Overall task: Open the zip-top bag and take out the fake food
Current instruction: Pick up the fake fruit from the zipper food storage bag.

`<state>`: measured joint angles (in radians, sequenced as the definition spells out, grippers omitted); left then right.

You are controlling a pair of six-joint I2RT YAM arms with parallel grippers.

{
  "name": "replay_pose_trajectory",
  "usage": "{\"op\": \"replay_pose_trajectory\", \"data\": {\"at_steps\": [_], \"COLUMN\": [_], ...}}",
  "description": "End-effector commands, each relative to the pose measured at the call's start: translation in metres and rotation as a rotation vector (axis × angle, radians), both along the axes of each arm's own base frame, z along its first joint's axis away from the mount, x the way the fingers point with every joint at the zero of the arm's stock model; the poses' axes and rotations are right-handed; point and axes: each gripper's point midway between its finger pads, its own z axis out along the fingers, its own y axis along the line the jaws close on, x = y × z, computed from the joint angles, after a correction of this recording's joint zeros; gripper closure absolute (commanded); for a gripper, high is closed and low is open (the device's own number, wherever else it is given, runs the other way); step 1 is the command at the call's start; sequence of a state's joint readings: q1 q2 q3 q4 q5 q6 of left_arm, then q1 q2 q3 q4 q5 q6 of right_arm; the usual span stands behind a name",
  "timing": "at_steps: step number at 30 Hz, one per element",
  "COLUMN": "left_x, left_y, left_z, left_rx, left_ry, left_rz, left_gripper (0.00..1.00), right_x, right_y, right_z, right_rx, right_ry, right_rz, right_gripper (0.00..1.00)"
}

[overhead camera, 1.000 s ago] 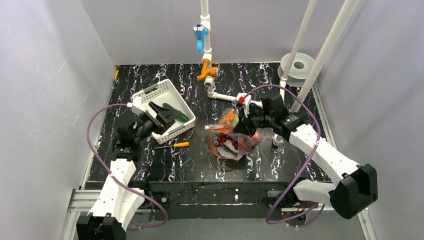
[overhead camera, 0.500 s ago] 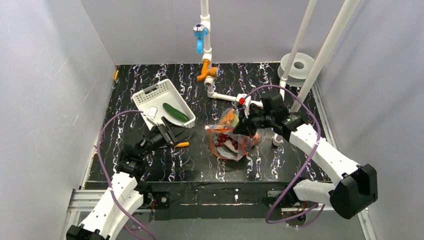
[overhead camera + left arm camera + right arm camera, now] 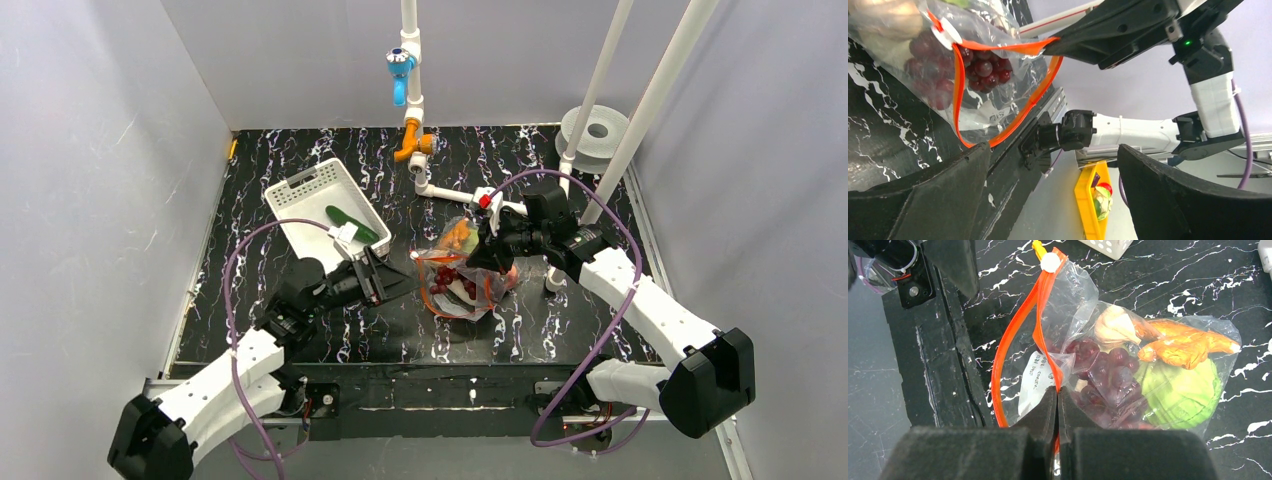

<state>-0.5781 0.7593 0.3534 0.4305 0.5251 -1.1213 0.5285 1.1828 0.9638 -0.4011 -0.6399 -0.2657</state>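
The zip-top bag [image 3: 458, 278] lies mid-table, its orange-red zip strip [image 3: 1013, 340] gaping in a loop. My right gripper [image 3: 1057, 390] is shut on the upper strip and holds it up, seen from above as the right gripper [image 3: 487, 262]. Inside the bag [image 3: 1073, 300] lie dark red grapes [image 3: 1108, 372], a green round vegetable [image 3: 1178, 390], an orange piece [image 3: 1188, 347] and a white piece [image 3: 1115, 325]. My left gripper [image 3: 395, 283] stands open and empty just left of the mouth; the left wrist view shows the right gripper holding the strip. A cucumber [image 3: 350, 223] lies in the basket.
A white slotted basket [image 3: 298, 184] stands at the back left. White pipework with a blue valve [image 3: 400, 65] and an orange valve [image 3: 413, 145] rises at the back. Two slanted white poles and a white spool [image 3: 598, 130] stand at the right. A yellow bin [image 3: 1088, 200] sits below the table edge.
My left arm has swung from over the basket rightward and forward to the bag's mouth, open all the way. The cucumber stays in the basket. The right gripper has not moved.
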Motion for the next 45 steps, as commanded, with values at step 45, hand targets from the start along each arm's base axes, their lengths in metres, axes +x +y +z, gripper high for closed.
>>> {"op": "replay_pose_trajectory", "data": {"at_steps": [45], "left_x": [0.034], "left_y": [-0.098], "left_z": [-0.073], "left_rx": [0.378], "left_ry": [0.192], "left_rz": [0.308], "left_gripper": [0.39], "right_x": [-0.003], "right_y": [0.002], "right_z": [0.010], "right_rx": [0.040], "right_ry": [-0.016], "right_rz": [0.023], "right_gripper": [0.99]}}
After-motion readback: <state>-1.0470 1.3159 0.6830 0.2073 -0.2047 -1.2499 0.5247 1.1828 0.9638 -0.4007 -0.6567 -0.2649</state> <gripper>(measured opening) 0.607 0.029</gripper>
